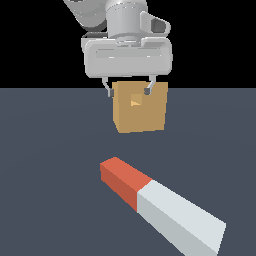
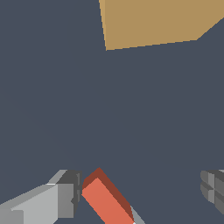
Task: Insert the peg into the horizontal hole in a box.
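Observation:
The peg lies flat on the dark floor, its red-orange end [image 1: 120,179] pointing towards the box and its pale white-grey length [image 1: 182,216] running to the exterior view's lower right. The tan box [image 1: 140,109] stands farther back, with the small square hole [image 1: 135,102] in its facing side. My gripper [image 1: 127,90] hangs open and empty, well above the floor; its fingertips overlap the box's top edge in the exterior view. In the wrist view the gripper [image 2: 140,189] is open, the peg's red end [image 2: 105,202] shows between the fingers [image 2: 65,197], nearer one of them, and the box [image 2: 153,22] lies beyond.
The dark grey floor [image 1: 50,175] stretches around the peg and the box. No other objects show.

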You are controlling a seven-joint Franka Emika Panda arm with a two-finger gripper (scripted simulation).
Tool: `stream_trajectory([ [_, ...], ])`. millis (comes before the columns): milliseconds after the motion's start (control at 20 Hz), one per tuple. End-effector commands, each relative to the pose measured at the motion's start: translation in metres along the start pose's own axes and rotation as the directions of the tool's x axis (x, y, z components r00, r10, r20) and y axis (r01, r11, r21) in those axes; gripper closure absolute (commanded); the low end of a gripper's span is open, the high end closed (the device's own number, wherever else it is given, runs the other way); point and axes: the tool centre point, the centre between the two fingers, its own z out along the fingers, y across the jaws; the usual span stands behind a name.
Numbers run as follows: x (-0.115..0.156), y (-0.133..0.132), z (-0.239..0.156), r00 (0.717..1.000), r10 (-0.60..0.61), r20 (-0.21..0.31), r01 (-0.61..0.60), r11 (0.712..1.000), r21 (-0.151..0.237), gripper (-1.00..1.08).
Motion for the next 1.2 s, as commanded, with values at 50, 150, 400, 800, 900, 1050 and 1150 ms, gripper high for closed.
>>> stream_trajectory([
  [50, -0.009, -0.002, 0.005, 1.0, -0.027, 0.0, 0.027, 1.0, 0.002, -0.92],
  [150, -0.015, -0.003, 0.008, 0.999, -0.048, 0.001, 0.048, 0.999, 0.004, -0.92],
  [400, -0.037, -0.005, 0.019, 0.993, -0.117, 0.001, 0.117, 0.993, 0.009, -0.92],
  [800, -0.082, -0.005, 0.042, 0.967, -0.255, 0.001, 0.255, 0.967, 0.018, -0.92],
  [900, -0.093, -0.004, 0.047, 0.957, -0.29, 0.0, 0.29, 0.957, 0.021, -0.92],
  [1050, -0.111, -0.002, 0.057, 0.939, -0.344, 0.0, 0.344, 0.939, 0.025, -0.92],
  [1150, -0.123, 0.001, 0.063, 0.925, -0.379, -0.001, 0.379, 0.925, 0.028, -0.92],
])
